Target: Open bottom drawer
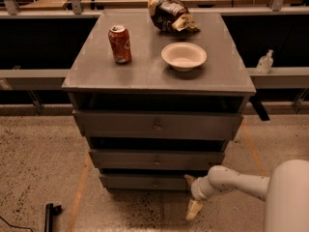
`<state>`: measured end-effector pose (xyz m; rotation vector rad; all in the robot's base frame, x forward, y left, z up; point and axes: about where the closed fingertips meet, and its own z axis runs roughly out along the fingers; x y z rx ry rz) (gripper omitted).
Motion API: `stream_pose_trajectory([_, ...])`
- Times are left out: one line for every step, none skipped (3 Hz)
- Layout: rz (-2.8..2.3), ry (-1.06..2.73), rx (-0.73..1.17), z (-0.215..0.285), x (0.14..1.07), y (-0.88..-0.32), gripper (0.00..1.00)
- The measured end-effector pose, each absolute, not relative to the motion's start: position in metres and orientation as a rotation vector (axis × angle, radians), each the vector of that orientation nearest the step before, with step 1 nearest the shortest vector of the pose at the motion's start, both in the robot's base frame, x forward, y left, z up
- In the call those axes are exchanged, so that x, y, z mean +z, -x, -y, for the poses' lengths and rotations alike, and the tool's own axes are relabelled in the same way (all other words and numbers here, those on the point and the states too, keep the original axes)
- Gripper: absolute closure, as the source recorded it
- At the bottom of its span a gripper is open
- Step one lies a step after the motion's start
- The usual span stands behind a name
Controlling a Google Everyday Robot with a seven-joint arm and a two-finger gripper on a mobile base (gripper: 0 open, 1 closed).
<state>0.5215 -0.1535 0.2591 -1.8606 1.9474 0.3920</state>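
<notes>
The grey cabinet has three stacked drawers. The bottom drawer is the lowest and thinnest front, with a small round knob at its centre; it stands nearly flush. My gripper is low at the drawer's right end, just right of the knob. Its two tan fingers are spread apart, one fingertip by the drawer front and the other lower, near the floor. It holds nothing.
The cabinet top bears a red soda can, a white bowl and a crumpled chip bag. The middle drawer and top drawer sit above. A dark object lies on the speckled floor at left.
</notes>
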Motion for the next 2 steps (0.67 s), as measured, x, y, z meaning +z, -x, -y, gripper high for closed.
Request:
stream_pose_trajectory([-1.882, 1.887, 0.329, 0.148, 0.247, -0.534, 0.0])
stream_pose_trajectory([-1.848, 1.923, 0.25, 0.146, 0.231, -0.549, 0.0])
